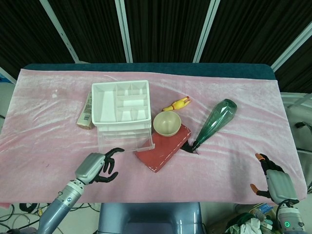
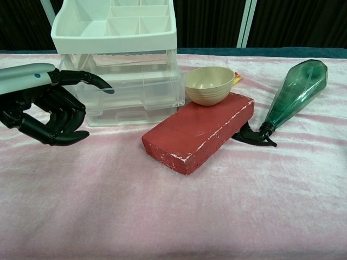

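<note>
At lower left, left hand (image 1: 96, 167), fingers apart, pulled open clear drawer (image 2: 133, 96), suggesting access.

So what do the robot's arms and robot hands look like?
The left robot hand has glossy black fingers and a silver-grey back with a small blue dot, on a grey-blue arm. The right robot hand is silver-grey too, with orange fingertips and a green light at the wrist.

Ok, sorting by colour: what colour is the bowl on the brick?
Cream-beige bowl, clearest in the chest view.
</note>
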Controlling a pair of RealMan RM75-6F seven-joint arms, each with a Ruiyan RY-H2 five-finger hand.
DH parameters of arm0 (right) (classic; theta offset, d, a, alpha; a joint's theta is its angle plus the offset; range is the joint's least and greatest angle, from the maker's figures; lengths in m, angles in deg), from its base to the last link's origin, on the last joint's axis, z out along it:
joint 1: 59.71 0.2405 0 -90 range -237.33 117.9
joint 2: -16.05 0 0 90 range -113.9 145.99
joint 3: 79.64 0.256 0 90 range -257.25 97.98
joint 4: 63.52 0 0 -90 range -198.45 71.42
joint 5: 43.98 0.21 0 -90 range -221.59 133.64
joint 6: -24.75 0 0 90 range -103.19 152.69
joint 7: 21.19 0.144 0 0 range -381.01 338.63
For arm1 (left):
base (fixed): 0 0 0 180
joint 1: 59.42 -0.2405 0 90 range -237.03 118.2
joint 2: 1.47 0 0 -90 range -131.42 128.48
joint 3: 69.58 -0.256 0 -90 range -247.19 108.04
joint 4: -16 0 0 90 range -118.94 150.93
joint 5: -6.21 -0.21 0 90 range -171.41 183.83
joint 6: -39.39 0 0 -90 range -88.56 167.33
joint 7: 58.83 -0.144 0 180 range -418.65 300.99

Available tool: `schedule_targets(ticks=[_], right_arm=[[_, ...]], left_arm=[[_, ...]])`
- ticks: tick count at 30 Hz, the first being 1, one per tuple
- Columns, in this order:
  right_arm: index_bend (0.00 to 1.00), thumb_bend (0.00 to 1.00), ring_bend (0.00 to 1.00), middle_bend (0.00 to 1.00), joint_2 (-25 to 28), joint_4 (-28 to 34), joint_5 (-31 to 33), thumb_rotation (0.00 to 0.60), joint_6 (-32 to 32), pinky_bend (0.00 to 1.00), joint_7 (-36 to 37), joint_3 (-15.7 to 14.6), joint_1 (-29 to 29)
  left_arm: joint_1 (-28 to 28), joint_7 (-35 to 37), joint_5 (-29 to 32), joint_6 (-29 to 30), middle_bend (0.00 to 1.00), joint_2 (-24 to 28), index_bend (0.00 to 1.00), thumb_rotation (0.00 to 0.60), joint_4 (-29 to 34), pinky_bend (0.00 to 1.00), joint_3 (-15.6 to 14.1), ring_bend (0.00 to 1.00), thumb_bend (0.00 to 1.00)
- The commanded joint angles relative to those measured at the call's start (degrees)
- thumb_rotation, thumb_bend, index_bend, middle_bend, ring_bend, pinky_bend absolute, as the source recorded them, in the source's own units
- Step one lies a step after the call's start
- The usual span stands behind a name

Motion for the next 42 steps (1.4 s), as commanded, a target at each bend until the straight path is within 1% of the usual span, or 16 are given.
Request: schedule_targets(ticks=[1,22,23,28,32,35,38,40,42], right_arm=[[0.09,0.18,0.15,0.07,0.0,0.0,0.0,0.6,0.0,0.19,0.0,0.0,0.0],[0.09,0.19,0.15,0.07,0.0,0.1,0.3,0.6,-0.1,0.19,0.1,0.1,0.0],[0.09,0.19,0.15,0.07,0.0,0.1,0.3,0.6,-0.1,0.19,0.1,0.0,0.0],[0.09,0.19,0.15,0.07,0.0,0.2,0.4,0.6,-0.1,0.19,0.1,0.1,0.1],[0.09,0.19,0.15,0.07,-0.1,0.1,0.4,0.6,-0.1,0.19,0.0,0.0,0.1],[0.09,0.19,0.15,0.07,-0.1,0.1,0.4,0.6,-0.1,0.19,-0.1,0.1,0.1],[0.09,0.19,0.15,0.07,-0.1,0.1,0.4,0.6,-0.1,0.19,-0.1,0.1,0.1],[0.09,0.19,0.15,0.07,-0.1,0.1,0.5,0.6,-0.2,0.19,-0.1,0.0,0.1],[0.09,0.19,0.15,0.07,-0.1,0.1,0.5,0.6,-0.2,0.19,-0.1,0.0,0.1]], left_arm=[[-0.1,-0.3,-0.4,0.0,0.71,0.0,0.2,0.6,0.3,0.72,-0.3,0.68,0.35],[-1.1,-1.3,-2.3,0.6,0.71,0.2,0.19,0.6,1.2,0.72,-1.3,0.68,0.35],[-1.2,-1.3,-2.5,0.6,0.71,0.2,0.18,0.6,1.2,0.72,-1.4,0.67,0.35],[-1.0,-1.3,-2.3,0.1,0.7,0.3,0.05,0.6,1.0,0.72,-1.2,0.67,0.35],[-0.8,-0.7,-2.7,-0.8,0.68,0.8,0.0,0.6,1.3,0.72,-1.6,0.66,0.35],[-0.7,0.7,-4.4,-1.8,0.63,2.0,0.0,0.6,2.0,0.72,-2.5,0.63,0.34],[-1.1,2.4,-7.0,-1.5,0.56,3.5,0.0,0.6,2.9,0.72,-3.7,0.58,0.33],[-1.8,3.1,-9.6,-0.6,0.53,4.8,0.0,0.6,3.7,0.7,-4.8,0.53,0.3],[-2.7,3.0,-12.3,0.8,0.5,6.1,0.0,0.6,4.6,0.66,-5.9,0.47,0.28]])
